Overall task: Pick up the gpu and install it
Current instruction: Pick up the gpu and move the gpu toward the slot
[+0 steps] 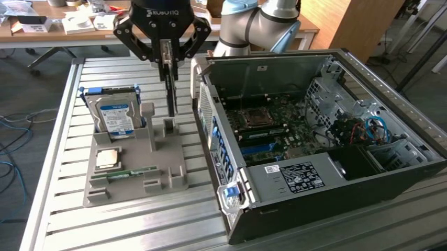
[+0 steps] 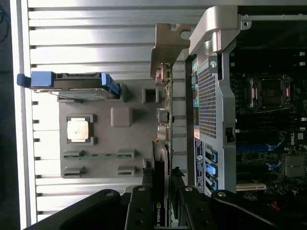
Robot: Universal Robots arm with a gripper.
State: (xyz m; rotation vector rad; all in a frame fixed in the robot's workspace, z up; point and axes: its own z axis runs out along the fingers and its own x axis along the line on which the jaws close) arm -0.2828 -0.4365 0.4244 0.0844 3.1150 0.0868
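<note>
Nearest on the slatted metal bench [image 1: 140,230], toward the exterior view's right, an open computer case [image 1: 279,225] lies on its side with its motherboard [image 1: 279,136] exposed. The gpu is not in it, so installation is judged not yet done. Just beside the case, on the exterior view's left, a grey holder tray [image 1: 167,167] carries a narrow green memory stick [image 1: 129,171] at its near side. A square processor [image 1: 108,157] lies behind that, and a hard drive [image 1: 115,117] with a blue-white label stands upright farther back. Over the tray's far right part hangs the gpu [image 1: 171,94], edge-on and upright. Its lower end is close above an empty upright slot [image 1: 169,125] of the tray, and its pale bracket [image 2: 169,45] is at the end away from the wrist. Hand [image 1: 166,55]: partly closed, its fingers pinching the card's upper end, so the pick-up is judged complete or nearly so. Carrying the card across to the case and seating it remain. Farthest, the arm [image 1: 258,21] and a second, wooden bench [image 1: 70,36] with clutter
</note>
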